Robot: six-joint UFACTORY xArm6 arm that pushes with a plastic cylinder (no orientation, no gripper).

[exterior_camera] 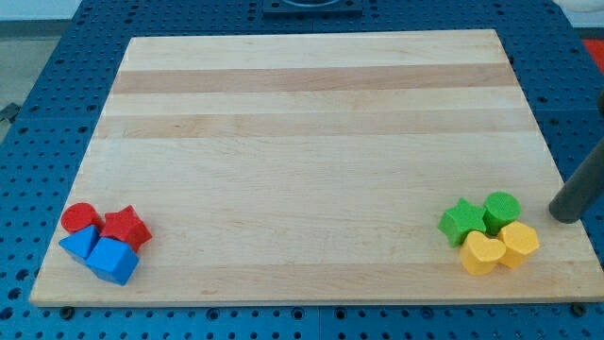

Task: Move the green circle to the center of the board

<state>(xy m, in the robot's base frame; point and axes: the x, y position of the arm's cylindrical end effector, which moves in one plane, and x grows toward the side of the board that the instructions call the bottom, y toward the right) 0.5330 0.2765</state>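
Blue perforated metal surrounds a pale wooden board (302, 142) that fills most of the view, its grain running in lighter and darker bands from side to side.

At the board's bottom left corner sits a tight cluster: a red circle (79, 217), a red star (126, 228) touching it on the view's right, a blue triangle-like block (78, 244) below the circle, and a blue cube-like block (114, 262) nearest the bottom edge. All four touch or nearly touch.

From there the wood lies bare across the whole middle and top of the board.

Near the bottom right corner is the second cluster. A green star (461, 222) is on its left, and the green circle (501, 211) touches it on the right, at the cluster's top. Below them, close to the bottom edge, a yellow heart (482, 253) and a yellow hexagon-like block (518, 244) sit side by side, pressed against the green pair.

I carry no pincer, so nothing is held or clenched; my rod slants in from the right edge, and my tip (564, 215) rests just beside the green circle on its right, apart from it by a narrow strip of wood, close to the board's right edge.
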